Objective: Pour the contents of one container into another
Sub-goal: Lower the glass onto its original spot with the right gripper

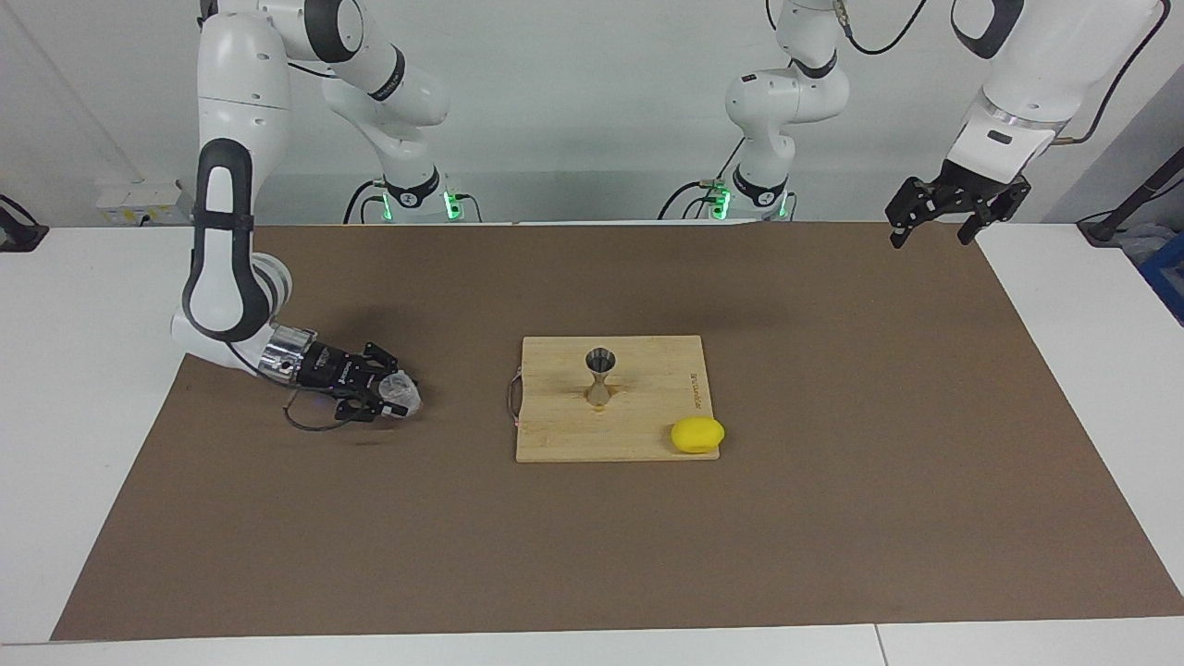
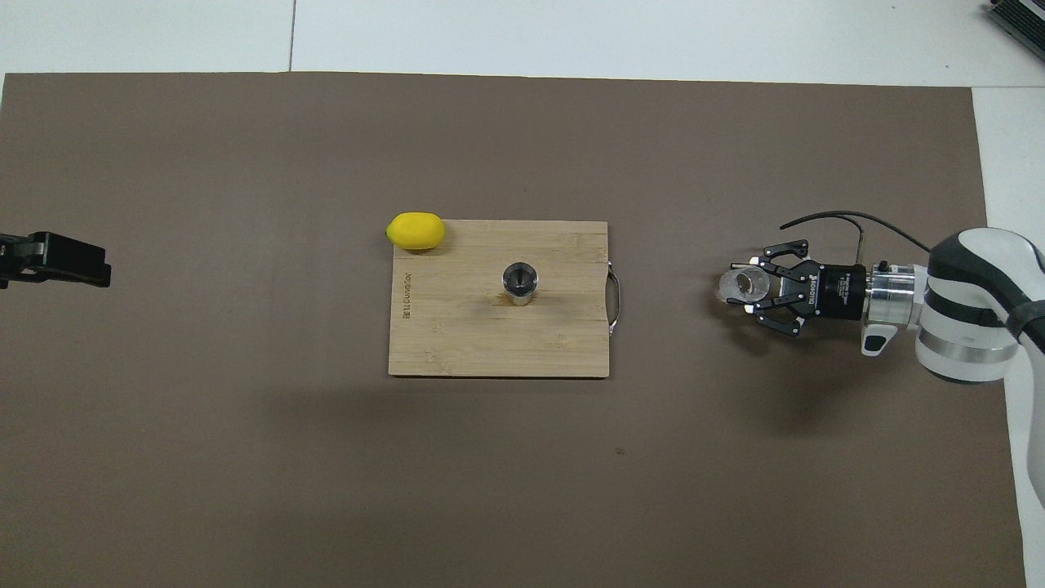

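The small clear glass cup is low over the brown mat, between the cutting board and the right arm's end of the table. My right gripper lies nearly level and is shut on it. In the overhead view the cup's mouth faces up. I cannot tell whether the cup touches the mat. The silvery hourglass jigger stands upright near the middle of the wooden board. My left gripper hangs open, high over the mat's edge at the left arm's end.
A yellow lemon rests at the board's corner farthest from the robots, toward the left arm's end. The board's metal handle points toward the right arm's end. The brown mat covers most of the table.
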Tool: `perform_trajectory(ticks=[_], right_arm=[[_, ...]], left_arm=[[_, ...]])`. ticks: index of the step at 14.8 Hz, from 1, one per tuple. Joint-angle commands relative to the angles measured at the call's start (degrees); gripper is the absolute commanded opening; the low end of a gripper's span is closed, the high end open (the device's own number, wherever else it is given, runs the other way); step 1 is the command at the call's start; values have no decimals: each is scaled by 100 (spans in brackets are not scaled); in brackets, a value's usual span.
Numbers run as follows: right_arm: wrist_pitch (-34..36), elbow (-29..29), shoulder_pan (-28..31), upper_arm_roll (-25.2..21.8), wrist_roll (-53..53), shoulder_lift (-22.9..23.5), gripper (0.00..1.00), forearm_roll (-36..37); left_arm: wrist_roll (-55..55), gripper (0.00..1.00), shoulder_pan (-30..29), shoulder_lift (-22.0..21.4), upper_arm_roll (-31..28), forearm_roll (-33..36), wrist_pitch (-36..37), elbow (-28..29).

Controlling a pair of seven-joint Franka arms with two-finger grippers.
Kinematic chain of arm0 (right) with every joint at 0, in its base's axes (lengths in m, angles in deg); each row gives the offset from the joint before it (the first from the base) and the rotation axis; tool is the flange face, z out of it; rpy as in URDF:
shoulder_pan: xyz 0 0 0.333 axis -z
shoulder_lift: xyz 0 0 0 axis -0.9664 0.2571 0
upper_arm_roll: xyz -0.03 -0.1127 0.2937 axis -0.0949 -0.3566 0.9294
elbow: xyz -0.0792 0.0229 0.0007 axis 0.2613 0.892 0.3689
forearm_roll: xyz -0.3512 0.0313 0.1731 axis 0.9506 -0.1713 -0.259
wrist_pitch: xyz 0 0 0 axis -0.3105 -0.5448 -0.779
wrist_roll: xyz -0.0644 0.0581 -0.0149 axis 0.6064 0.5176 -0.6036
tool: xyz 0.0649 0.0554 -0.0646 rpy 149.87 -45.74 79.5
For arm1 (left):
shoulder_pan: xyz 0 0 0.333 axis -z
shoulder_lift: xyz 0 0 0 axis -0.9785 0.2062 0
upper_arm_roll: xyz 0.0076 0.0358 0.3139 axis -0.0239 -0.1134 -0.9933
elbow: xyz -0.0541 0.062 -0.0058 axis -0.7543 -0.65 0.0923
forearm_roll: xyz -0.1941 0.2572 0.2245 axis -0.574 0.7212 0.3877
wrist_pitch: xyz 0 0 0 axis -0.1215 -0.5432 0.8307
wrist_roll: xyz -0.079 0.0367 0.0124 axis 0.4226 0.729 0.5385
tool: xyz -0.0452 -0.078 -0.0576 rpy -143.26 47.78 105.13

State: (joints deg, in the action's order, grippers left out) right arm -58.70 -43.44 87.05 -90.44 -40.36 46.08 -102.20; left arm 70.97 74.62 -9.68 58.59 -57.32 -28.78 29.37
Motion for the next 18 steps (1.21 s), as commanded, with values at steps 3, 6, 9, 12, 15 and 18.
perform_trajectory(ticks=[3,6,9,12,15,18], right_arm=[[-223,-25,62,71,-167,10,0,129],[-232,-25,35,71,-167,10,0,129],[-232,-43,44,71,-176,10,0,129],[-285,-52,18,71,-176,10,0,129],[-294,-78,0,80,-176,10,37,129],[-338,-69,-9,80,-167,10,100,129]], left_arm=[[8,100,-13,-22,23,7,89,-41],[-9,100,-13,-22,23,7,89,-41],[-9,100,5,-31,67,7,80,-41],[-18,100,14,-31,75,7,80,-41],[-1,100,22,-22,84,7,2,-41],[34,100,49,-22,111,-19,-192,-23]])
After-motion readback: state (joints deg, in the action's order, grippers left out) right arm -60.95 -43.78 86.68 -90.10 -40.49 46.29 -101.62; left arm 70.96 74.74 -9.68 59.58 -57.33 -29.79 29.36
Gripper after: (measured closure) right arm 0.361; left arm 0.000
